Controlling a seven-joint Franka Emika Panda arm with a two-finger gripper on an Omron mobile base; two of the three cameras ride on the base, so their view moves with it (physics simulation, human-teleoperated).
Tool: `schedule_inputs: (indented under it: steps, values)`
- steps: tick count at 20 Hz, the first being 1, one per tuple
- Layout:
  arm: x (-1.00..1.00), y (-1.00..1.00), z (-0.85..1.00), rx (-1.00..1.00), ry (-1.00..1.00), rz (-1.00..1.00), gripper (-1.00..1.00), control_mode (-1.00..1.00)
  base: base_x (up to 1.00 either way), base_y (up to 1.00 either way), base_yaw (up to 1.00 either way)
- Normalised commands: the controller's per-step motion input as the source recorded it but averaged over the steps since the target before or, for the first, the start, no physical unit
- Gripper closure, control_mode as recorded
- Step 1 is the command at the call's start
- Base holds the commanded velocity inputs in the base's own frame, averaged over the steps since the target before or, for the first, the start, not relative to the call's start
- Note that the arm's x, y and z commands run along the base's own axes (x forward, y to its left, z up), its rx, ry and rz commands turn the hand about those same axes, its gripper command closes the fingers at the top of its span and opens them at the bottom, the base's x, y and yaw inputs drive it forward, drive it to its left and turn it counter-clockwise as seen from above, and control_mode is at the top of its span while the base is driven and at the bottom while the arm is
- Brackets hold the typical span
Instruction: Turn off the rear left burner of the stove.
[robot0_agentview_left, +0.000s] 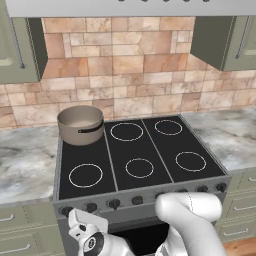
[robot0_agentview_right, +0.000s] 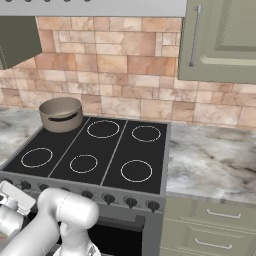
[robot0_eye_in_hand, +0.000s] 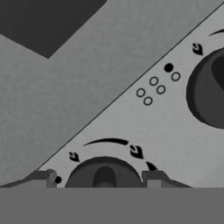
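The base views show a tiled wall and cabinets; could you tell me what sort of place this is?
A rendered home kitchen, most likely: a stove with a black glass top, a metal pot on it, and pale green cabinets over a marble counter.

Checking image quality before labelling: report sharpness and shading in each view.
Left base view: even flat light, grey-brown metal pot slightly soft. Right base view: same, black glass cooktop without glare. Hand view: close, blurry dark round knob between the hand's fingertips.

The stove (robot0_agentview_left: 145, 195) is a wide grey steel range with a black glass top in three panels and a row of dark knobs. Its rear left burner (robot0_agentview_left: 82, 131) lies hidden under a grey-brown pot (robot0_agentview_left: 80, 124).
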Motion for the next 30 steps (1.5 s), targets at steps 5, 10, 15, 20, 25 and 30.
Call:
schedule_inputs:
  steps: [5, 10, 15, 20, 25, 30]
  values:
    - [0.0, 0.05, 0.07, 0.12, -0.07, 0.0, 1.0, -1.0, 0.0, 0.0, 0.0]
    - [-0.1, 0.16, 0.31, 0.16, -0.02, 0.0, 1.0, -1.0, 0.0, 0.0, 0.0]
    - [-0.24, 0.17, 0.46, 0.05, 0.02, -0.02, 1.0, -1.0, 0.0, 0.0, 0.0]
    - [-0.22, 0.05, 0.36, 0.03, 0.01, 0.0, 1.0, -1.0, 0.0, 0.0, 0.0]
    - [-0.12, 0.0, 0.21, 0.17, -0.03, -0.03, 1.0, -1.0, 0.0, 0.0, 0.0]
    - [-0.07, 0.0, 0.12, 0.33, -0.1, -0.13, 1.0, -1.0, 0.0, 0.0, 0.0]
